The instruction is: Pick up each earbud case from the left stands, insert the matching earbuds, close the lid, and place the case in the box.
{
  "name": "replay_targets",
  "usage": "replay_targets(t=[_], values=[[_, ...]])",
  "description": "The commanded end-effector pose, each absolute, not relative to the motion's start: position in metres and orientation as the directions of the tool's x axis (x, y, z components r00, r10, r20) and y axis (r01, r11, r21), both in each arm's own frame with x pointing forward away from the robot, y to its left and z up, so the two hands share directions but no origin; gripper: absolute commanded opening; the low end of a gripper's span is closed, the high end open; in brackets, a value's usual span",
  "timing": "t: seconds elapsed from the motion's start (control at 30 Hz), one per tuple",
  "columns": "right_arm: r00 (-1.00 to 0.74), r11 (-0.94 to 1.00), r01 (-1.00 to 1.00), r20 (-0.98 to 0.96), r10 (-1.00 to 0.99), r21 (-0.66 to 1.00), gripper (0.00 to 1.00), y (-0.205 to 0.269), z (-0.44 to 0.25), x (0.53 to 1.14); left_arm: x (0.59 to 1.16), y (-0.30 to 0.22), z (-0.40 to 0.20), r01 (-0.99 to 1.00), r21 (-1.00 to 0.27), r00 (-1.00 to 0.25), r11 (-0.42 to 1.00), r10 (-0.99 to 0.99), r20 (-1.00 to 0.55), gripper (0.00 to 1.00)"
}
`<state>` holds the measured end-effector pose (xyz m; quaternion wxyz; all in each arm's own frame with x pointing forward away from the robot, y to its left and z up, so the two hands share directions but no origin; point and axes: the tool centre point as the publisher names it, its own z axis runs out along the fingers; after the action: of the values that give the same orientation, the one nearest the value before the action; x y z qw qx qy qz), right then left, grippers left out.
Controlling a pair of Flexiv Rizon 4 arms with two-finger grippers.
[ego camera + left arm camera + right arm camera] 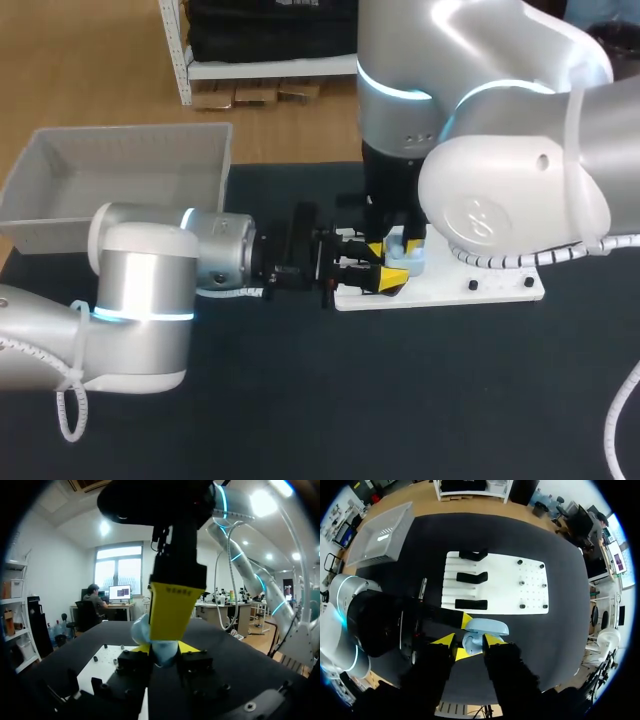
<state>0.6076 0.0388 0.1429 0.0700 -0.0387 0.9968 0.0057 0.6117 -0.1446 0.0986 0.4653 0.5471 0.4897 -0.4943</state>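
Pale-blue plastic, the earbud case (408, 256) hangs clear of the table over the left end of the white board (505, 587), with both arms at it.

Finding one: your left gripper (164, 650), reaching in level from the left, has its two yellow tips pressed on opposite sides of the case body and carries it.

Finding two: your right gripper (467, 640) comes down from above with its fingers parted, one to the left of an earbud at the open case and one to the right. The left one looks clear of the plastic, so it grips nothing.

Finding three: the lid (489, 626) stands raised off the body. Whether the earbuds are seated inside cannot be made out. The three black stands (471, 577) on the board show no case.

Assessment: the step in hand appears to be inserting the earbuds.

Recommendations:
- Hold the left clamp firm and level so the case cannot pivot.
- Once the earbuds are in, bring one right fingertip onto the lid's free edge, away from the hinge, and press squarely down toward the body.
- Avoid any sideways push, which would likely twist the smooth shell out of the left tips.
- Confirm the lid sits flush before you withdraw the right side.
- Only then carry the case to the grey box (60, 225) at the far left.
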Motion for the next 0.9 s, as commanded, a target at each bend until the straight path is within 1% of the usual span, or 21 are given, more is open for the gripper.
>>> replay_targets(t=[0.03, 0.4, 0.47, 0.53, 0.63, 0.73, 0.77, 0.9], values=[[-0.986, 0.997, -0.076, -0.151, -0.074, 0.007, 0.37, 0.036, 0.149, 0.602, 0.612, -0.145, 0.099, 0.996, 0.023, 0.03, -0.089, 0.079, -0.996, 0.0], [-0.978, 0.999, -0.049, -0.202, -0.045, 0.017, 0.39, 0.029, 0.165, 0.604, 0.612, -0.145, 0.099, 0.996, 0.023, 0.03, -0.089, 0.079, -0.996, 0.0], [-0.977, 0.999, -0.03, -0.211, -0.024, 0.022, 0.42, 0.025, 0.167, 0.608, 0.612, -0.145, 0.099, 0.996, 0.023, 0.03, -0.089, 0.079, -0.996, 0.0], [-0.976, 0.999, -0.014, -0.217, -0.007, 0.031, 0.47, 0.021, 0.17, 0.613, 0.612, -0.145, 0.099, 0.996, 0.023, 0.03, -0.089, 0.079, -0.996, 0.0], [-0.973, 0.999, 0.008, -0.228, 0.015, 0.035, 0.5, 0.016, 0.172, 0.62, 0.612, -0.145, 0.099, 0.996, 0.023, 0.03, -0.089, 0.079, -0.996, 0.0], [-0.972, 0.999, 0.026, -0.23, 0.035, 0.045, 0.67, 0.01, 0.174, 0.628, 0.612, -0.145, 0.099, 0.996, 0.023, 0.03, -0.089, 0.079, -0.996, 0.0], [-0.973, 0.998, 0.034, -0.228, 0.044, 0.049, 0.72, 0.008, 0.174, 0.632, 0.612, -0.145, 0.099, 0.996, 0.023, 0.03, -0.089, 0.079, -0.996, 0.0], [-0.974, 0.997, 0.064, -0.217, 0.071, 0.039, 0.82, -0.001, 0.171, 0.643, 0.612, -0.145, 0.099, 0.996, 0.023, 0.03, -0.089, 0.079, -0.996, 0.0]])
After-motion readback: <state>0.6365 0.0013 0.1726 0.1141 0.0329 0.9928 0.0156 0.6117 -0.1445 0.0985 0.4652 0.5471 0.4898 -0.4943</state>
